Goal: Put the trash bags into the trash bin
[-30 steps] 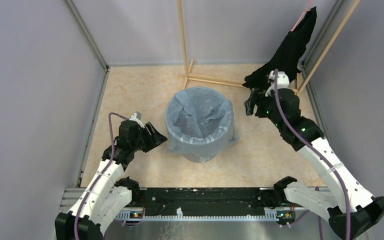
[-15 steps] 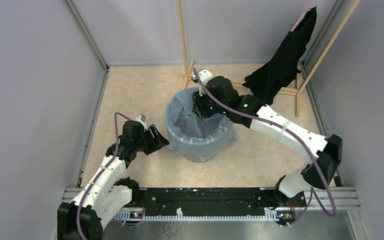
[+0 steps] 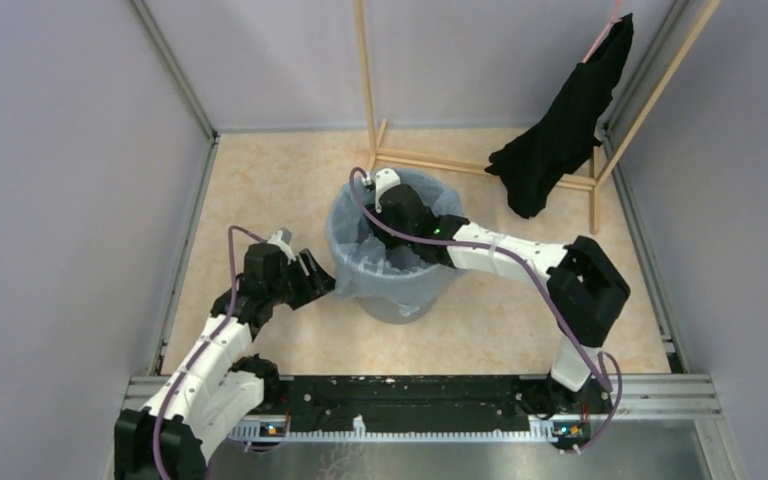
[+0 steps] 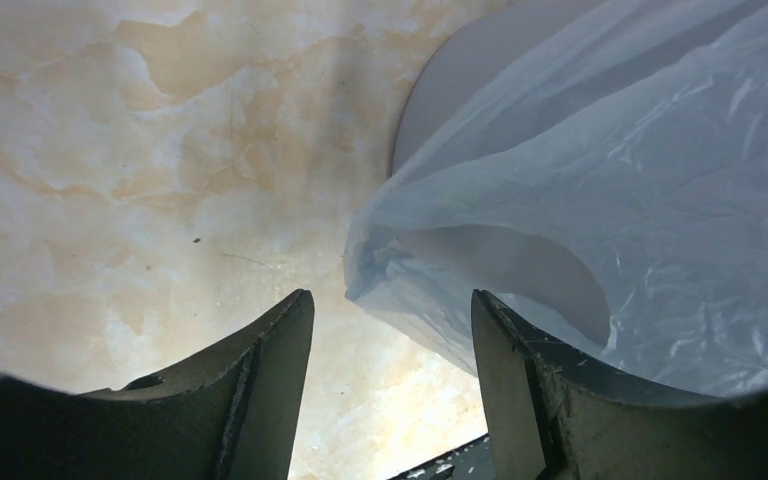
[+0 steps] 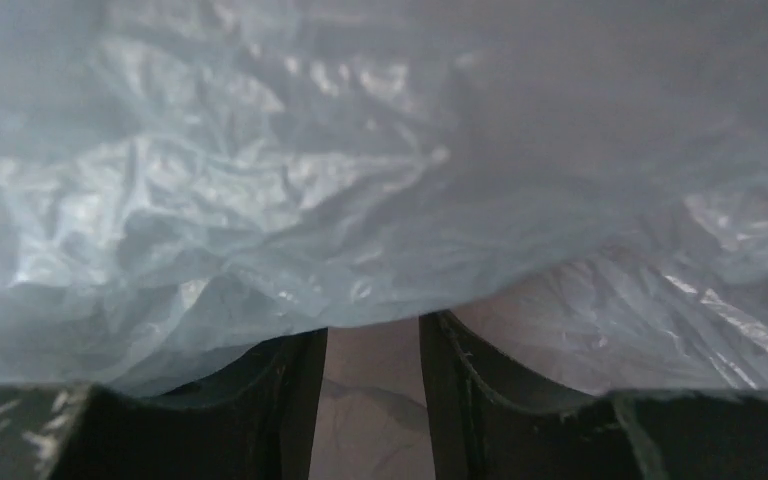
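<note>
Crinkly glossy plastic trash bag

Looks like a robot test cell, probably in a lab: plain grey panel walls box in a marbled tabletop, metal rail near, bare wooden frame far.

The overhead camera looks down from above the near edge, seeing the whole table from afar; the left wrist camera faces right, close to the bin and bag; the right wrist camera, even nearer, shares that bag.
</note>
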